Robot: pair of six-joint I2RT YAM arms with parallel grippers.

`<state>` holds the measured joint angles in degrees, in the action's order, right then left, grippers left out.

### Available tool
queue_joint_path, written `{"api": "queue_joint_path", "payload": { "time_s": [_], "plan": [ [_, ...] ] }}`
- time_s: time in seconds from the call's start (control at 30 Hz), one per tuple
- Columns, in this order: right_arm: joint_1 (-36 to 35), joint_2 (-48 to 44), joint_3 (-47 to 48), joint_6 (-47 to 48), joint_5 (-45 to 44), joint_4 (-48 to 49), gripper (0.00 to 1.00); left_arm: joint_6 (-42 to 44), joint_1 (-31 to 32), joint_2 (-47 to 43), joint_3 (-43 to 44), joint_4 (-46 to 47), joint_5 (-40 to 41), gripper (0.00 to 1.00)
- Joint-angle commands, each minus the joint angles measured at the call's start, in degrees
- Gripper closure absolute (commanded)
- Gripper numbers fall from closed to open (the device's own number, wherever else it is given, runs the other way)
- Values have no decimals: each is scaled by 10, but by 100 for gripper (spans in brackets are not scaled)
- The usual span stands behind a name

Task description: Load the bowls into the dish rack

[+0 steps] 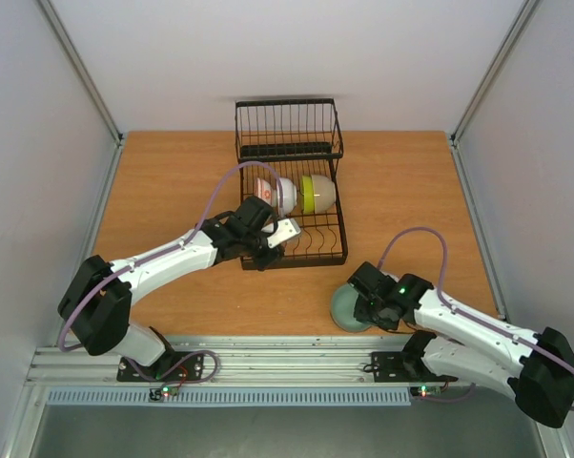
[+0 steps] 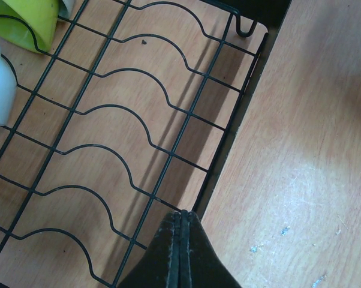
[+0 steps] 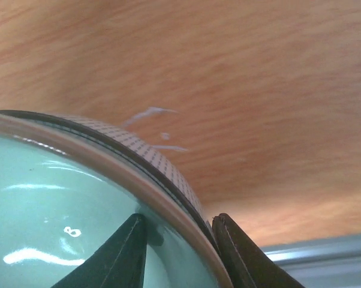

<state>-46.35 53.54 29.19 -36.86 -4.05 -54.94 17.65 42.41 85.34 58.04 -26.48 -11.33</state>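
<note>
- Three bowls [image 1: 317,194] stand in the rack [image 1: 337,250].
- Green bowl [image 1: 344,307] left on desk [image 1: 173,181]; right jaws straddle its rim, narrow, grip unclear.
- Left jaws shut, empty, over rack.

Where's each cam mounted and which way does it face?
Top external: high behind the robot, facing down at table, dish rack, left arm, right arm.
Left wrist: on left arm, facing down past shut left pincer at rack base, yellow-green bowl.
Right wrist: low by the table, facing along right pincer straddling pale green bowl's rim.
Shared: top and left wrist show rack, yellow-green bowl; top and right wrist, pale green bowl.
</note>
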Motion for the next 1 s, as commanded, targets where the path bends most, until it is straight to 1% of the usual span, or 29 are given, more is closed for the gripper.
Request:
{"api": "queue_joint_path", "payload": {
  "time_s": [0.0,0.1,0.27,0.4,0.53,0.73,0.77,0.8,0.83,0.87,0.93,0.97],
  "plan": [
    [7,65,-21,42,57,108,69,9,-6,-13,-1,21,8,99],
    [11,111,-13,58,65,158,69,9,-9,-16,-3,20,7,99],
    [15,159,22,78,51,182,69,8,-12,-23,-5,18,7,99],
    [16,166,56,96,18,175,69,8,-14,-28,-9,21,6,99],
    [16,166,87,113,-12,157,65,8,-14,-27,-9,22,2,99],
    [16,167,114,136,-29,153,60,6,-14,-31,-11,23,-6,99],
    [16,166,118,141,-29,156,57,4,-15,-33,-11,22,-8,99],
    [16,166,121,145,-30,156,52,2,-15,-34,-10,23,-13,99],
    [16,166,126,149,-31,154,39,0,-14,-33,-8,19,-18,99],
    [15,164,129,151,-33,151,32,-3,-15,-34,-5,16,-24,99],
    [16,160,134,154,-40,142,23,-9,-14,-33,0,8,-39,96],
    [16,157,136,155,-46,137,20,-11,-15,-32,1,5,-49,93]
  ]
}}
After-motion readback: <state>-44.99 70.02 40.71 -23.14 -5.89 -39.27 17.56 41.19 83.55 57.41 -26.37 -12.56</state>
